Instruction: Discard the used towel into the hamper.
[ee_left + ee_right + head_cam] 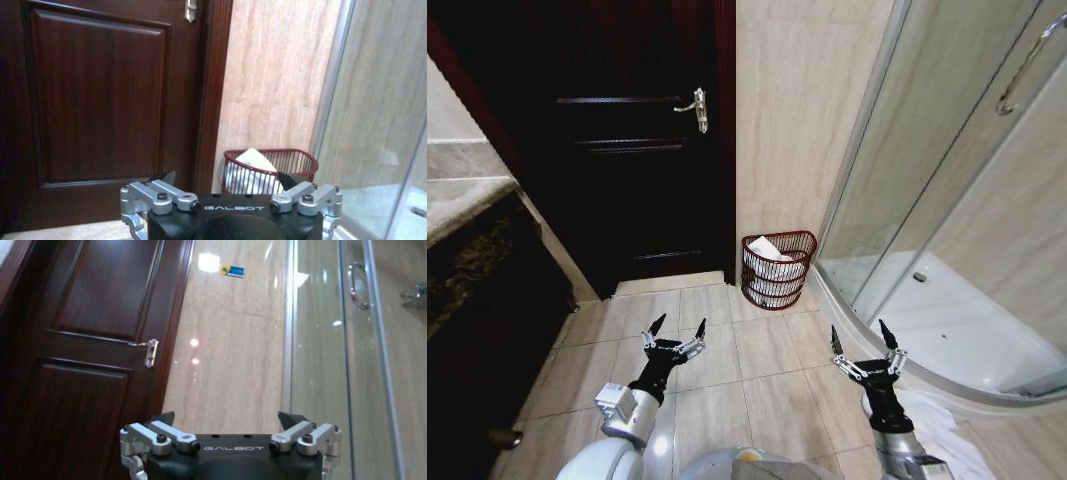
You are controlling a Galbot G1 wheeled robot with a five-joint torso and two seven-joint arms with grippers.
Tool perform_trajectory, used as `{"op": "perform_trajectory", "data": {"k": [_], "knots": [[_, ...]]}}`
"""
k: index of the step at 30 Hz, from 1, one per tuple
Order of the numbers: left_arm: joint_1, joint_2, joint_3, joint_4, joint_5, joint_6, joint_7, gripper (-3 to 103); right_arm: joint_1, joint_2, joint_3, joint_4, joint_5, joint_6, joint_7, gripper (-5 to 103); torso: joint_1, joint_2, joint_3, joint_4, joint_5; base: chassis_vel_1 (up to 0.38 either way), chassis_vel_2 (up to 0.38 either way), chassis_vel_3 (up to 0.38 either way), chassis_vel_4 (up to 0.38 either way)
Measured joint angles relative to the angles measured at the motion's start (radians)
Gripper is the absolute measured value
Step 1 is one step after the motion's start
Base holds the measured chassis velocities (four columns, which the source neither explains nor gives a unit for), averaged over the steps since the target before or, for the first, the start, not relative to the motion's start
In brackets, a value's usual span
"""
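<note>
The hamper (778, 270) sits against the tiled wall between the dark door (627, 140) and the shower enclosure (947, 200), with a white towel (772, 252) already inside. Left gripper (677, 332) and right gripper (864, 338) hang short of the hamper, both spread wide and empty. I'd keep clear and not bump it.

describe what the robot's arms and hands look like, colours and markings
Both arms are black near the wrist with pale grey housings lower down. The left hand and right hand each have silver metal linkages with dark bolts and two pointed black fingertips. The wrist views show a black body lettered GALBOT in white.
</note>
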Motion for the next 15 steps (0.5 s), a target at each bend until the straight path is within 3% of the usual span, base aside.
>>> {"op": "perform_trajectory", "data": {"k": [15], "knots": [[0.000, 0.000, 0.000, 0.000, 0.000, 0.000, 0.000, 100, 0.000, 0.000, 0.002, -0.007, 0.000, -0.003, 0.015, 100, -0.021, -0.058, -0.037, 0.0000, 0.0000, -0.023, -0.024, -0.025, -0.022]]}}
